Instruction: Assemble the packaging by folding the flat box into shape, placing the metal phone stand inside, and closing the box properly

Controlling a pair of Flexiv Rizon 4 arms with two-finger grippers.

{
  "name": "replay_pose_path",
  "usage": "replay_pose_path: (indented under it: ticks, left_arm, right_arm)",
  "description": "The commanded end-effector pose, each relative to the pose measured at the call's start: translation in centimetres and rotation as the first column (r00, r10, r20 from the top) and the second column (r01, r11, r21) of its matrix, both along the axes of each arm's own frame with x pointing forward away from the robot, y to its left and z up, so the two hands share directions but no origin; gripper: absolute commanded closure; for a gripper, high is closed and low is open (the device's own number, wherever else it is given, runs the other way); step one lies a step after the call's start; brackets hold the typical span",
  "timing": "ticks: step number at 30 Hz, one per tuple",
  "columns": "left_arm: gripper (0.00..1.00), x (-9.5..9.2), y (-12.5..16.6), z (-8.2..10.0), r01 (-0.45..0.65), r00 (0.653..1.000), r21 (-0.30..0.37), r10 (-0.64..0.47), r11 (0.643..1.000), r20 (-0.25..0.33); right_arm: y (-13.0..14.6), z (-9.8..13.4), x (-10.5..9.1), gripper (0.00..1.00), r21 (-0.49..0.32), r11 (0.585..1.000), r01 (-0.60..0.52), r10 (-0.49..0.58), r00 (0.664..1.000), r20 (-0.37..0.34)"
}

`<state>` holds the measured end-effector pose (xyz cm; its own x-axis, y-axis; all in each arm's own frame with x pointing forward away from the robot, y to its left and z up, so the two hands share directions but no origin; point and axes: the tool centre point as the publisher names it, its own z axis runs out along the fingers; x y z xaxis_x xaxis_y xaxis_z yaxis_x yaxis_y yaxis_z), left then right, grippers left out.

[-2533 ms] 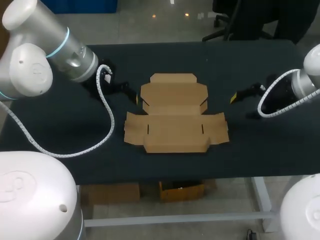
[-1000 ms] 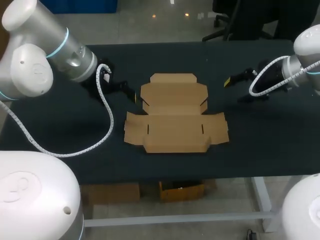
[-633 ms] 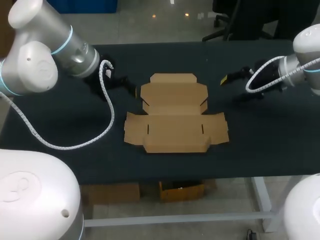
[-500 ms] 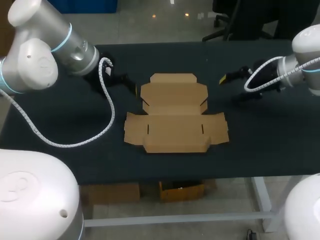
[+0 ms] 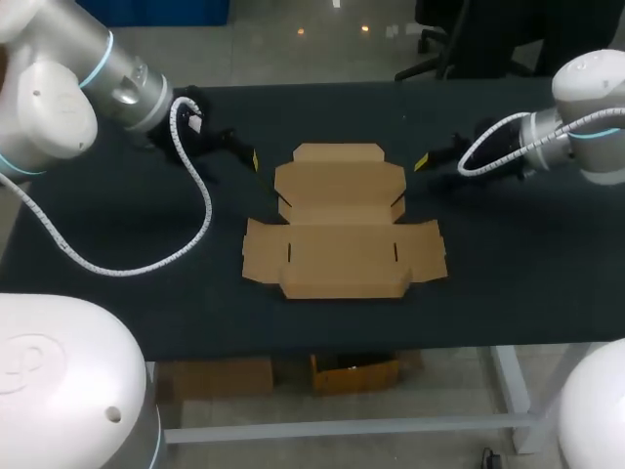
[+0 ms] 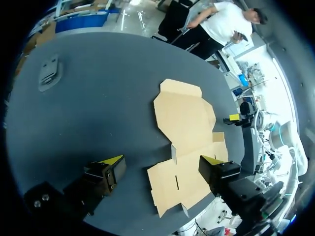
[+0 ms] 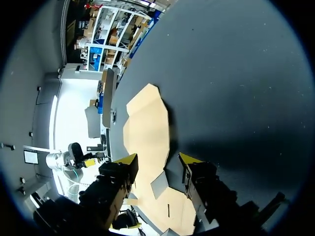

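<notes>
The flat brown cardboard box (image 5: 342, 225) lies unfolded in the middle of the black table, flaps spread. My left gripper (image 5: 249, 156) hovers off the box's far left corner, fingers wide open and empty; in the left wrist view the left gripper (image 6: 161, 162) looks down over the box (image 6: 184, 123). My right gripper (image 5: 425, 159) hangs by the far right corner. In the right wrist view the right gripper (image 7: 158, 158) has its fingers apart with nothing between them, the box (image 7: 147, 132) just ahead. A grey metal phone stand (image 6: 49, 73) lies flat beyond the left gripper; the head view does not show it.
The black table (image 5: 508, 254) has bare surface to the right, left and front of the box. My left arm's white cable (image 5: 200, 210) loops over the table left of the box. Beside the box's far end a grey piece (image 7: 108, 96) shows edge-on in the right wrist view.
My right gripper has moved left and toward the far side, closer to the box's far right corner. My left gripper has pulled toward the far edge. The box has not moved.
</notes>
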<state>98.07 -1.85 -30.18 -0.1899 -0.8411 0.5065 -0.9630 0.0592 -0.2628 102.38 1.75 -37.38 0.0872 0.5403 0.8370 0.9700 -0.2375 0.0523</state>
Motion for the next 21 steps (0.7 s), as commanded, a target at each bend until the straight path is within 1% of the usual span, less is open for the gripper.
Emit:
replay_pose_path:
  ticks: [1,10,16,18,21]
  left_arm:
    - [0.0,0.9,0.2,-0.2,0.017,1.0,-0.01,-0.017,1.0,-0.011]
    - [0.0,1.3,0.4,0.2,0.037,0.999,-0.017,-0.037,0.999,0.005]
    - [0.0,1.4,0.5,0.4,0.04,0.999,-0.019,-0.04,0.999,0.013]
    - [0.0,1.4,0.6,0.4,0.042,0.999,-0.025,-0.042,0.999,0.015]
    - [0.0,1.6,0.6,0.4,0.049,0.999,-0.045,-0.048,0.998,0.018]
  right_arm:
    - [0.3,-0.9,1.1,0.51,0.012,1.0,-0.022,0.022,1.0,-0.022]
    - [1.2,-1.5,2.2,0.52,0.014,0.999,-0.044,0.045,0.998,-0.046]
    - [1.5,-1.8,2.5,0.5,0.01,0.999,-0.051,0.051,0.997,-0.056]
    - [1.7,-2.1,2.6,0.48,0.012,0.999,-0.052,0.053,0.997,-0.062]
    - [1.9,-2.4,2.6,0.5,0.014,0.999,-0.052,0.053,0.996,-0.065]
